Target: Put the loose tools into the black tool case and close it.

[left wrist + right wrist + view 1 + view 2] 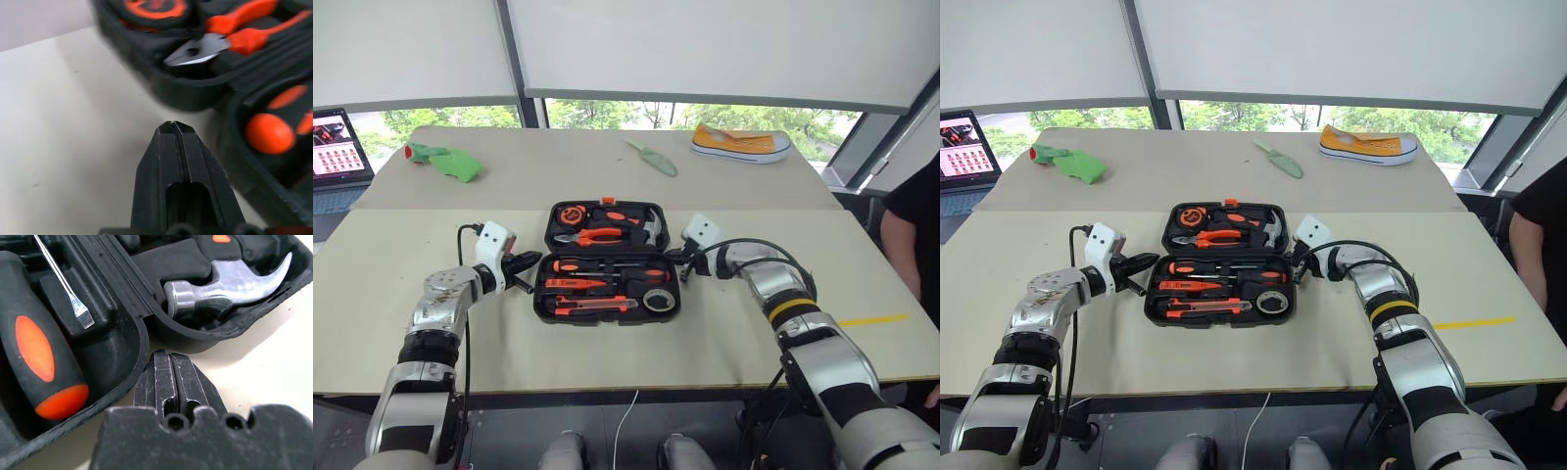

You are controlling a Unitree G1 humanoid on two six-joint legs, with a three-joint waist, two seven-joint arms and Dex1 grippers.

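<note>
Tool case [607, 262] lies open near the middle of the tabletop [724, 333], its lid half flat on the far side and its base half toward the robot. The base half holds the screwdrivers [607, 266], the utility knife [592, 305] and the tape roll [657, 300], all seated in their slots, so by the look of it only closing is left. The left gripper [524, 264] sits just beside the case's left edge with its 2 fingers pressed together and nothing between them; the right gripper [683, 262] sits just beside the right edge, near the seam between the 2 halves, likewise shut and empty. The likeliest trouble is the lid: shut fingers can only push or lift from under the rim, and if 1 side rises ahead of the other the case may twist or skate across the smooth tabletop instead of folding. A tool that stands proud, such as the tape roll or the hammer [230, 281] in the lid half, could also stop the latch from catching or spill out as the lid swings over. Room is generous: bare tabletop lies on both sides and in front, and the green trowel [654, 157] and the yellow shoe [741, 144] lie well apart at the far edge.
</note>
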